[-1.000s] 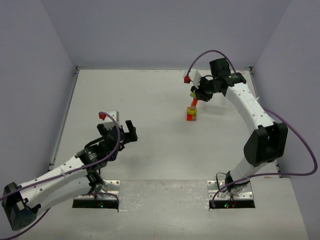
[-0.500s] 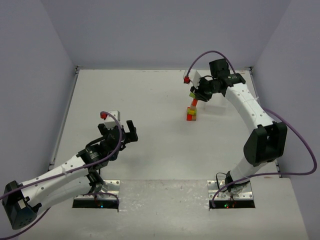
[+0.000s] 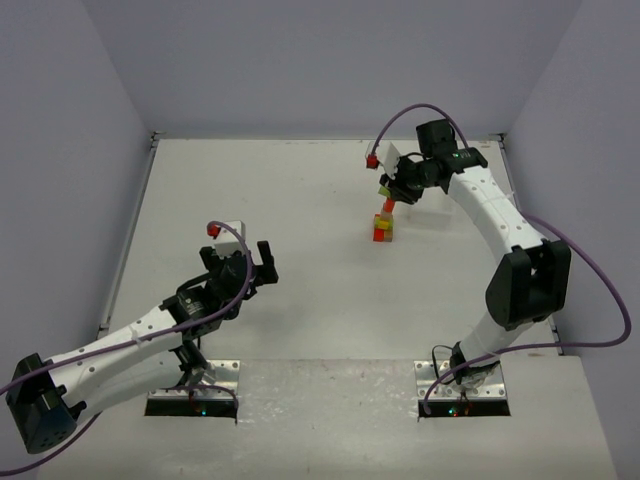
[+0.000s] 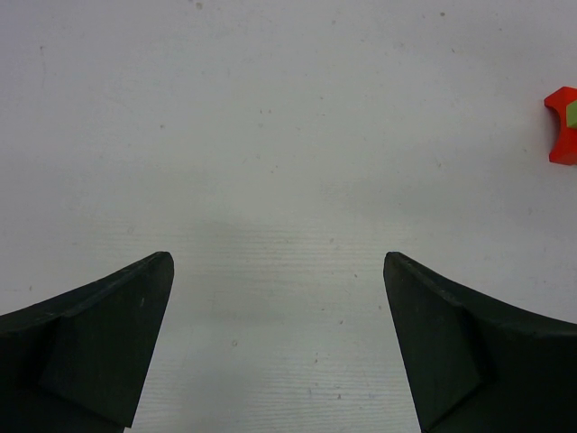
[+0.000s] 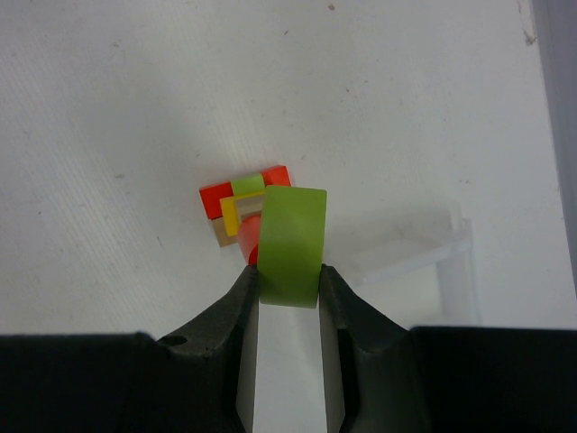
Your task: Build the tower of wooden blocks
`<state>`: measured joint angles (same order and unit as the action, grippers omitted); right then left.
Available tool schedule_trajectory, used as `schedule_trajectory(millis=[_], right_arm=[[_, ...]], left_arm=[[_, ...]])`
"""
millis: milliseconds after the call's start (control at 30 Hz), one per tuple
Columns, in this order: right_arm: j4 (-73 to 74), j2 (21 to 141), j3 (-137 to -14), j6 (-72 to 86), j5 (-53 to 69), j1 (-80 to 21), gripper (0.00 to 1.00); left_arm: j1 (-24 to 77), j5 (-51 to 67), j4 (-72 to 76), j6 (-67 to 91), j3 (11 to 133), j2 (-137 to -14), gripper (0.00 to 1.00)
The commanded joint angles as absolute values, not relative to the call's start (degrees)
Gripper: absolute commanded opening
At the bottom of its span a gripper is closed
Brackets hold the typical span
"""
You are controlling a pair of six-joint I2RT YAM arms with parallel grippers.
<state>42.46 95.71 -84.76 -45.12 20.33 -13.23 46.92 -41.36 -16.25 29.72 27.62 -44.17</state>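
The right end effector (image 5: 287, 271) is clamping 1 green block (image 5: 290, 245) just above the tower (image 5: 236, 203), which is standing on the surface (image 3: 300, 190). The left end effector (image 4: 278, 262) is hanging with its jaws spread, well apart from the tower.

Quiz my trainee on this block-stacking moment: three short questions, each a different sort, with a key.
1. True or false: the jaws of the left arm are shut on a yellow block.
2. The block clamped in the jaws of the right arm is: A red, B lime green, C plain brown.
3. Fill in: the arm nearer the tower is the ___ one.
Key: 1 false, they stand open and empty; 2 B; 3 right.
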Motion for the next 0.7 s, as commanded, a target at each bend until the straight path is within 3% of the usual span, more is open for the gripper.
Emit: schedule_trajectory(millis=[0,667], right_arm=[[40.73,95.53,-84.55,-46.1,19.94,-13.01,0.27],[40.87,94.39,-84.9,-45.0,21.88,-13.01,0.33]], left_arm=[[47.02,-42.14,-14.02,28.74,29.04,-43.63,1.0],[47.11,-42.01,-13.45,28.56,28.74,-43.51,1.0]])
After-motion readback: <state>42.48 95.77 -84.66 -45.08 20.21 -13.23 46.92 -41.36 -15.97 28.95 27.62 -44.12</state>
